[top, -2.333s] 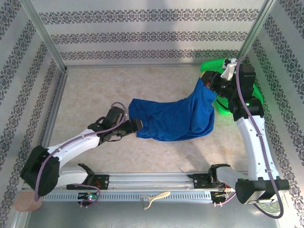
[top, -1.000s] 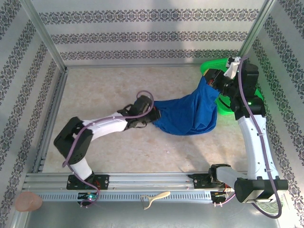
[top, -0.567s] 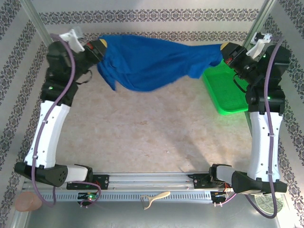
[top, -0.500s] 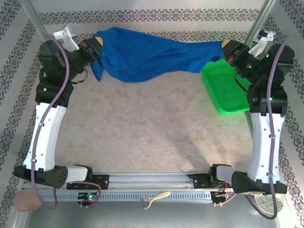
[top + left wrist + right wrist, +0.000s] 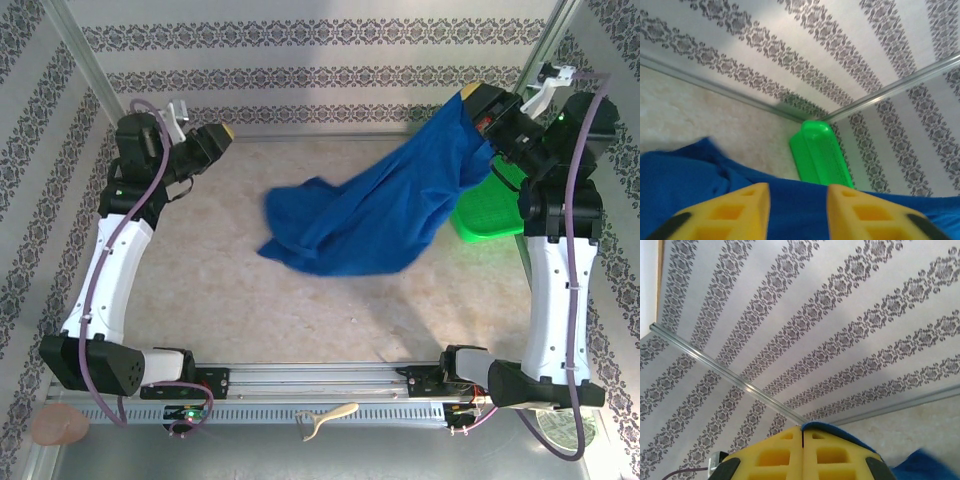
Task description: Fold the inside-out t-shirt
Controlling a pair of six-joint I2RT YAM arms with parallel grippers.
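Observation:
The royal-blue t-shirt (image 5: 385, 205) hangs by one corner from my right gripper (image 5: 470, 98), raised at the back right. From there it slopes down to a crumpled heap on the table (image 5: 220, 300) near the middle. In the right wrist view the yellow fingers (image 5: 775, 455) are pressed together on a blue fabric edge (image 5: 845, 432). My left gripper (image 5: 225, 135) is up at the back left, open and well apart from the shirt. Its yellow fingers (image 5: 735, 210) stand apart with nothing between them, and the shirt (image 5: 680, 175) lies below and beyond.
A green mesh basket (image 5: 490, 215) sits at the right wall, partly behind the hanging shirt, and appears again in the left wrist view (image 5: 822, 155). Patterned walls enclose the table on three sides. A metal rail (image 5: 320, 385) runs along the near edge.
Half a second ago both grippers held the shirt stretched high across the back. My left gripper has opened and let go. That end has dropped to the table, and the left arm has lowered slightly.

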